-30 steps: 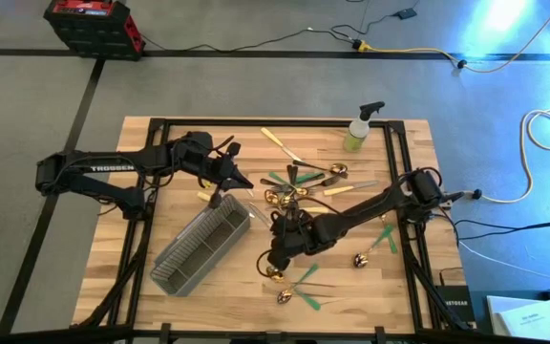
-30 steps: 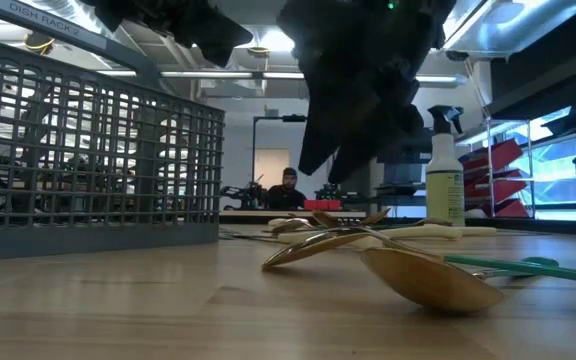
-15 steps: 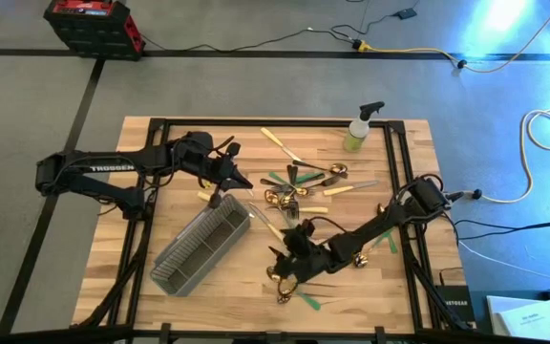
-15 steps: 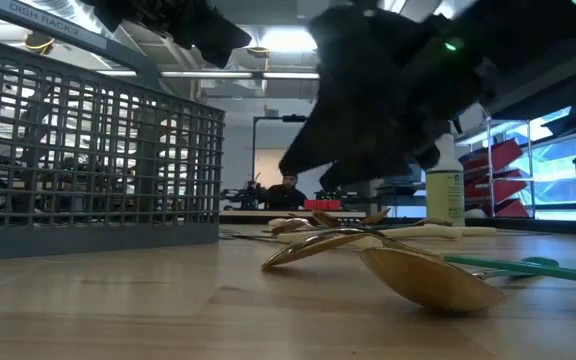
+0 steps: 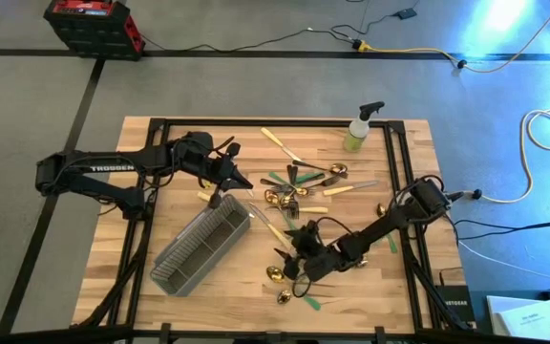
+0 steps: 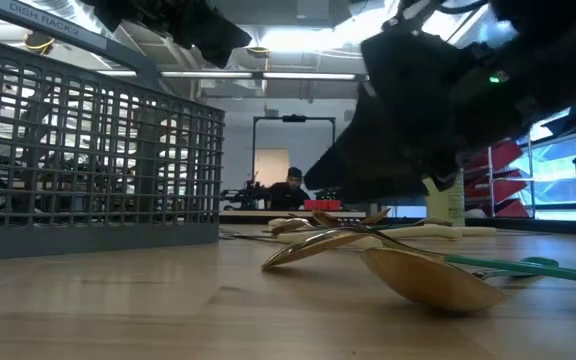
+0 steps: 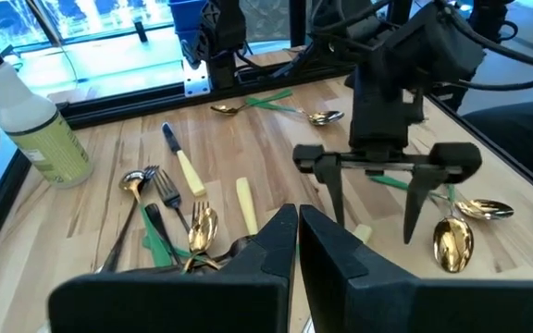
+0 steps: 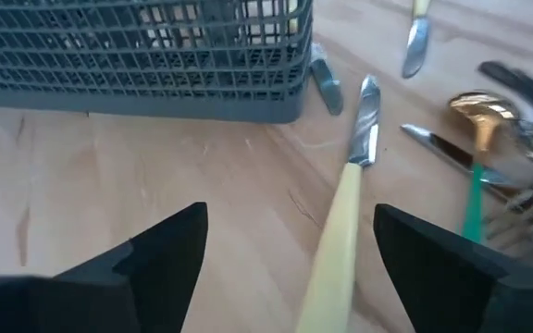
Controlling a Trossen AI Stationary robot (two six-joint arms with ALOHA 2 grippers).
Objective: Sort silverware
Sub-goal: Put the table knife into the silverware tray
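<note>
Gold-headed spoons, forks and knives with cream, green or dark handles lie scattered on the wooden table, most in a pile (image 5: 304, 186) and a few near my right gripper (image 5: 291, 260). That gripper is open and low over the table. Its fingers stand on either side of a cream-handled knife (image 8: 345, 222), whose blade points at the grey wire-mesh caddy (image 5: 203, 247). The left wrist view shows it from the front (image 7: 373, 199), fingers pointing down. My left gripper (image 7: 297, 242) is shut, above the table beside the caddy's far end (image 5: 240, 180).
A yellow-green spray bottle (image 5: 359, 129) stands near the table's far edge. A gold spoon (image 7: 452, 242) lies beside the right gripper, and green-handled pieces (image 5: 308, 298) lie toward the near edge. In the low view a large spoon bowl (image 6: 428, 280) lies close. A person sits in the room beyond.
My right gripper has turned, staying at nearly the same place over the table. The left arm has kept still. No silverware has visibly moved.
</note>
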